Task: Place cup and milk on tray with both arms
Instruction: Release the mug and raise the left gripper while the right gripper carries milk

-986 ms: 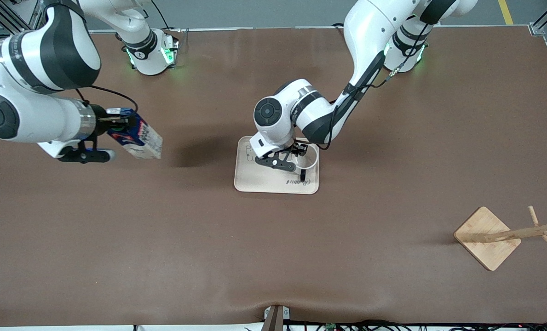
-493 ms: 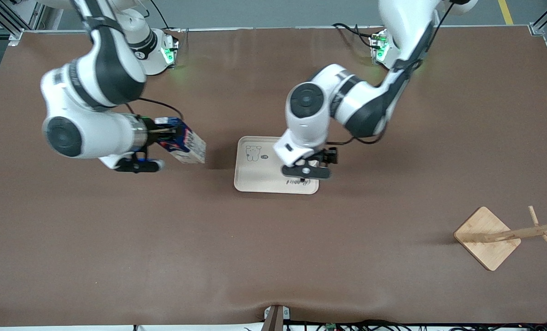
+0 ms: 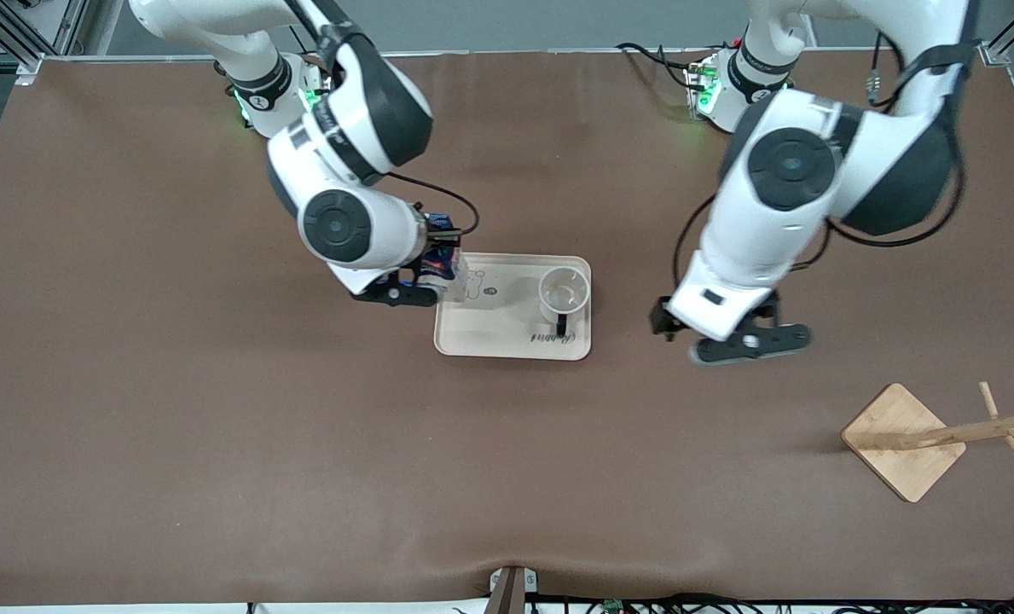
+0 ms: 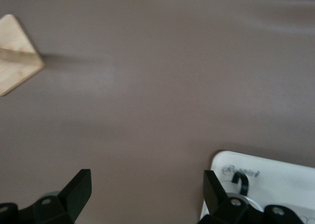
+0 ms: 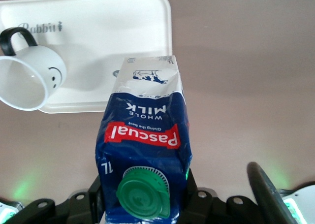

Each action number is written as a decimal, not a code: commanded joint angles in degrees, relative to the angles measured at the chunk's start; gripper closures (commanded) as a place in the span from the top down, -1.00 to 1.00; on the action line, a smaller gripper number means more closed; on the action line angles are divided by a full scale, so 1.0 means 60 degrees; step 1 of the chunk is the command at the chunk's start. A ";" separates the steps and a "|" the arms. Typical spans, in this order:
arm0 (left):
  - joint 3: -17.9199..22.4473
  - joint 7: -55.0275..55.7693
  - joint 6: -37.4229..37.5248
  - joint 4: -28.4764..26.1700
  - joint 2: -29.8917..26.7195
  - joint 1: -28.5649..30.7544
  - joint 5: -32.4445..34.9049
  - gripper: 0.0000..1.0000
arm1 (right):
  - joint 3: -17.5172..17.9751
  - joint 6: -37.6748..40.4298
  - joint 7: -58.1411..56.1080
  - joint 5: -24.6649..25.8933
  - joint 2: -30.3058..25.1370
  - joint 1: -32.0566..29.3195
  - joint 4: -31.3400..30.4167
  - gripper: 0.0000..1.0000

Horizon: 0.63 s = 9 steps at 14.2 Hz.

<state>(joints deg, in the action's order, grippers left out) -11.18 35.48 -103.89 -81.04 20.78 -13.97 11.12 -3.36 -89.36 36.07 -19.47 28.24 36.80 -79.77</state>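
Cup [image 3: 564, 294] on tray [image 3: 489, 337]; milk [image 5: 145, 140] over tray edge.
Right gripper [image 5: 142, 197] clamping milk; left gripper [image 4: 142, 197] spread wide, holding nothing, over bare table.

the milk [image 5: 145, 150] carton reads "pascual", "whole milk" and "1l"; the tray [image 5: 98, 32] bears script "rabbit".

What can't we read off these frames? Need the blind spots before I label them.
- Milk base: whether it touches the tray yet. In the front view the right arm covers most of the carton; the right wrist view shows no contact.
- Right gripper fingertips: hidden by the carton in the right wrist view.
- Cup: the left wrist view cuts it off at the edge.
- Wooden stand: its pegs run off the front view's edge.
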 commanded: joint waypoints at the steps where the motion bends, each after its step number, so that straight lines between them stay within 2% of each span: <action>1: -0.0085 -0.0360 0.0423 -0.0248 -0.0473 0.0510 -0.0051 1.00 | -0.0129 0.0084 0.0154 -0.0110 0.0799 0.0121 0.0944 -0.80; 4: -0.0100 -0.1194 0.0556 -0.0292 -0.0825 0.1052 -0.0080 1.00 | -0.0144 -0.0163 0.0301 -0.0095 0.1269 0.0180 0.1107 -0.56; 7: -0.0158 -0.2961 0.1126 -0.0263 -0.1278 0.1842 -0.0358 1.00 | -0.0144 -0.0545 0.0272 -0.0022 0.1460 0.0312 0.1107 -0.56; 9: 0.0278 -0.4063 0.1245 -0.0277 -0.1776 0.1963 -0.1044 1.00 | -0.0144 -0.0546 0.0286 0.0065 0.1519 0.0341 0.1092 -0.48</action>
<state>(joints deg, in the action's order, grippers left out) -11.06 16.89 -97.73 -81.10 14.39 -3.40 8.40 -3.64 -93.29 36.63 -19.40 36.38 38.02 -75.39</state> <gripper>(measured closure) 0.000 0.374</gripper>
